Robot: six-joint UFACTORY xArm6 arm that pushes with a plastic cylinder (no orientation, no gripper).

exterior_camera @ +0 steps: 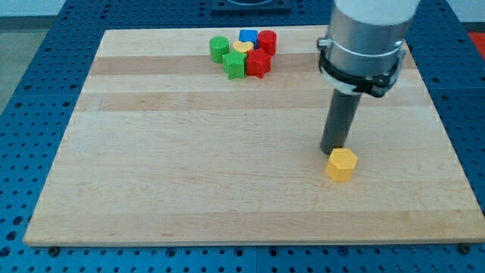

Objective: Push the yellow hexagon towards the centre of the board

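Fingers are none on this arm – only my tip (331, 150), touching the yellow hexagon (341, 164) at its eleven o'clock, which lies toward four o'clock on the board (151, 189), badly placed for pushing it centreward, I think.

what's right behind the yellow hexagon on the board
Just above the yellow hexagon in the view stands my tip, at its upper left edge. Whether they touch, and the board behind the rod, cannot be seen.
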